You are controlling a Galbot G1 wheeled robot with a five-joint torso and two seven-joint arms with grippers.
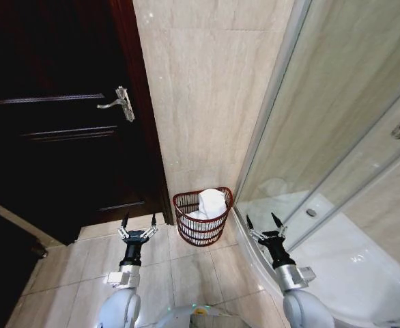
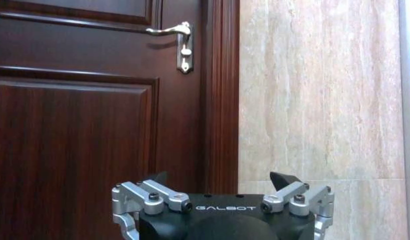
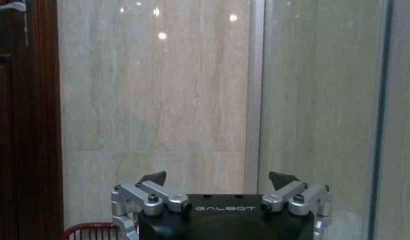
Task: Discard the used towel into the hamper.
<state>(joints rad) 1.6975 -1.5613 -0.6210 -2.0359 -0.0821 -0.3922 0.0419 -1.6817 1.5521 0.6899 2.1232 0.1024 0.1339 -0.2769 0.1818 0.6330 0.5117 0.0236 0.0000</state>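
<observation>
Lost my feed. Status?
Left gripper and right gripper open, empty, flanking hamper. White towel inside hamper. Nothing in the way.

I'm seeing both my arms showing glossy white shells running into black wrists; the left gripper (image 1: 139, 220) and right gripper (image 1: 263, 221) are wearing silver linkages, dark screws, pointed black fingertips (image 2: 282, 178) and white GALBOT lettering

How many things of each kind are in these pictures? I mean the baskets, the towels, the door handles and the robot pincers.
Hampers: 1, the reddish-brown hamper on the floor.
Towels: 1, the white towel inside it.
Door handles: 1, the door handle.
Pincers: 2, the left pincer and the right pincer, both open and empty.
Total: 5.
</observation>
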